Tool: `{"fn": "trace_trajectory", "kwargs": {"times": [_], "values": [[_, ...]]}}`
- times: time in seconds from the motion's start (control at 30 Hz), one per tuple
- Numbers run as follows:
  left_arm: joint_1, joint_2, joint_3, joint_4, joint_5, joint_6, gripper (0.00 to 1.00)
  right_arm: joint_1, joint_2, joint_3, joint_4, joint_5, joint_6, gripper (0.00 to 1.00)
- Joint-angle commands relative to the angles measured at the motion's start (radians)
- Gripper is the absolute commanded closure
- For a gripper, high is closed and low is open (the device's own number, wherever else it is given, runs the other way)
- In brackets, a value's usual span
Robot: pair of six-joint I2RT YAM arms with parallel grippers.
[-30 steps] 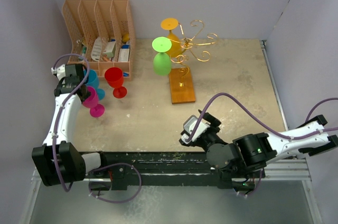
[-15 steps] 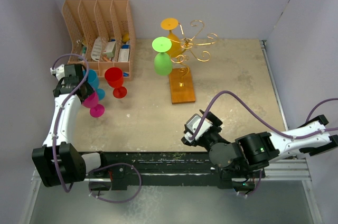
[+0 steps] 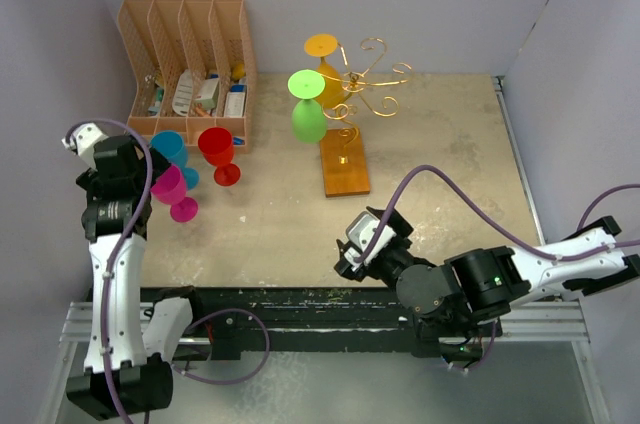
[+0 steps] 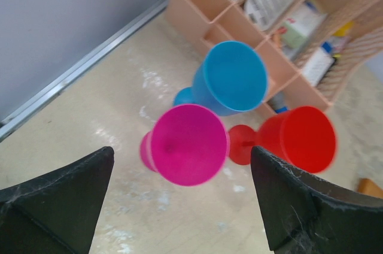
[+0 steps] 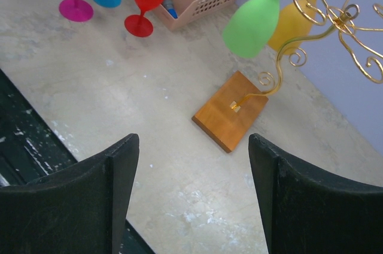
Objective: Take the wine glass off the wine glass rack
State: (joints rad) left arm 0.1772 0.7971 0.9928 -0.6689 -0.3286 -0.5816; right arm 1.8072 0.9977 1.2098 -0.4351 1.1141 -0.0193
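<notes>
Rack (image 3: pixel 345 162) stands toward the back of the counter (image 3: pixel 440 174), with its wooden base flat and its gold scrolls on top. Two glasses hang bowl-down from the scrolls on the rack's left side. The green glass (image 3: pixel 307 121) hangs toward the arms and the orange glass (image 3: pixel 321 45) just behind it, toward the wall.

Well left of the rack, three glasses stand upright on the counter in a tight cluster. The red glass (image 3: pixel 217 148) is closest to the rack, the blue glass (image 3: pixel 168 148) is beyond it, and the magenta glass (image 3: pixel 169 186) is also beyond it but nearer the arm bases. The organizer (image 3: pixel 190 19) sits just behind the cluster.

The left tool (image 4: pixel 181 151) hangs over the magenta glass, fingers spread wide and gripping nothing. The right tool (image 5: pixel 192 139) is on the near side of the rack, well apart from it, facing its base, with its fingers spread and nothing between them.
</notes>
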Motion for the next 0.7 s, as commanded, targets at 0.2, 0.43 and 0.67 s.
{"fn": "trace_trajectory", "kwargs": {"times": [0.2, 0.43, 0.67], "values": [[-0.034, -0.095, -0.053, 0.189, 0.338, 0.092, 0.09, -0.599, 0.208, 0.483, -0.017, -0.622, 0.083, 0.23], [-0.069, -0.166, -0.089, 0.276, 0.520, 0.132, 0.22, -1.118, 0.625, 1.079, -0.167, -1.326, 0.406, 0.30], [-0.112, -0.181, -0.099, 0.289, 0.557, 0.134, 0.23, -1.401, 0.792, 1.117, -0.038, -1.744, 0.735, 0.42]]}}
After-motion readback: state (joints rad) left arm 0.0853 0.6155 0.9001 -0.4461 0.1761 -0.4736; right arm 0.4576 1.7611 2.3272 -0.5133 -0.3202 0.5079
